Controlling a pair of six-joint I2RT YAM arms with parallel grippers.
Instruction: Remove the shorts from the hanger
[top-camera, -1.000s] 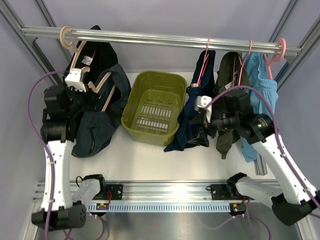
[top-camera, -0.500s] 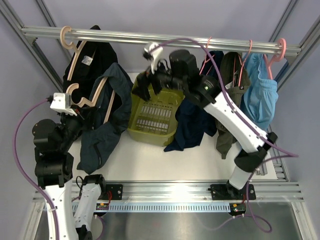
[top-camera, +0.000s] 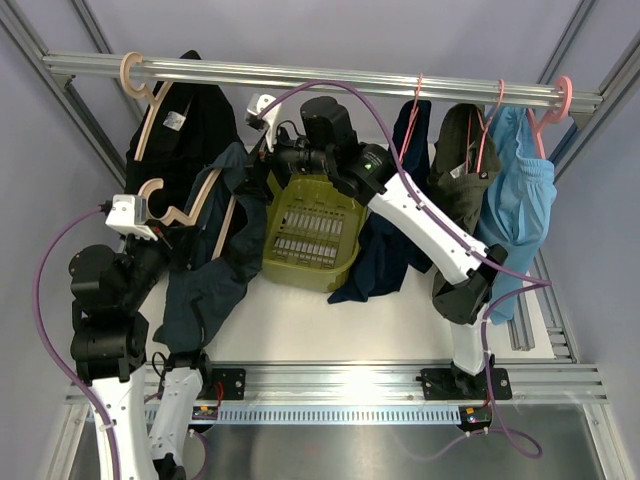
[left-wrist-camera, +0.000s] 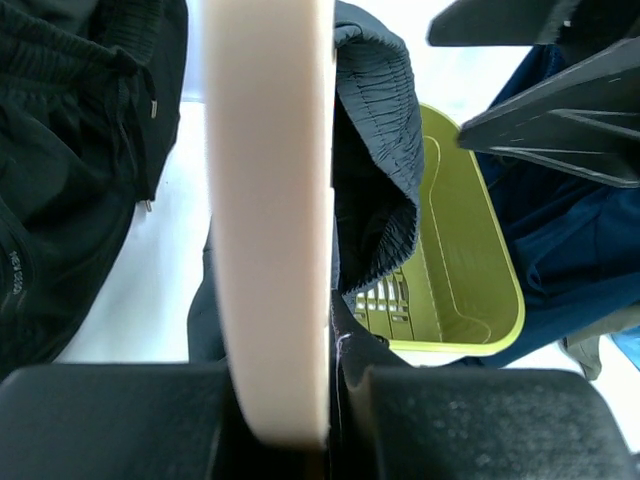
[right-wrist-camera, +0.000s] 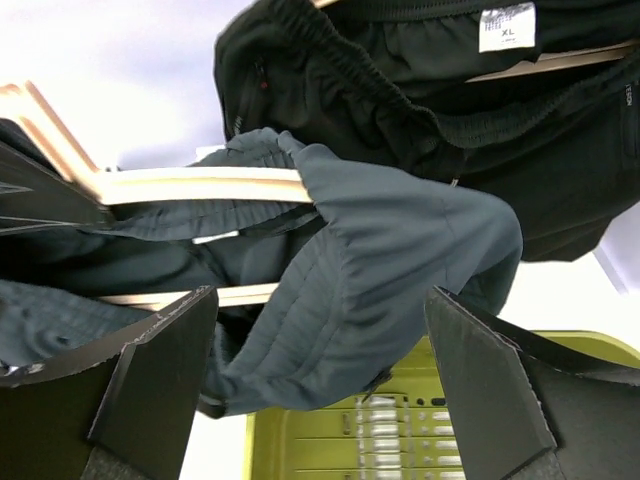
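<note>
My left gripper (top-camera: 150, 228) is shut on a pale wooden hanger (top-camera: 168, 207), held off the rail at the left. The dark teal-slate shorts (top-camera: 215, 275) drape from it. In the left wrist view the hanger (left-wrist-camera: 270, 200) sits between my fingers, the teal shorts (left-wrist-camera: 378, 170) just right of it. My right gripper (top-camera: 265, 168) reaches across over the basket, open. In the right wrist view its gripper (right-wrist-camera: 320, 370) straddles the teal waistband (right-wrist-camera: 390, 260) without touching; the hanger bar (right-wrist-camera: 200, 185) is behind. The navy shorts (top-camera: 385, 250) hang on a pink hanger from the rail.
An olive-green basket (top-camera: 335, 175) stands on the table between both sets of clothes. Black shorts (top-camera: 190, 120) hang on a second wooden hanger at the rail's left. An olive pair (top-camera: 462, 170) and a light-blue pair (top-camera: 520, 190) hang at the right.
My right arm has swung from the navy shorts leftward across the basket to the teal shorts' waistband. My left arm has drawn back with the hanger and teal shorts.
</note>
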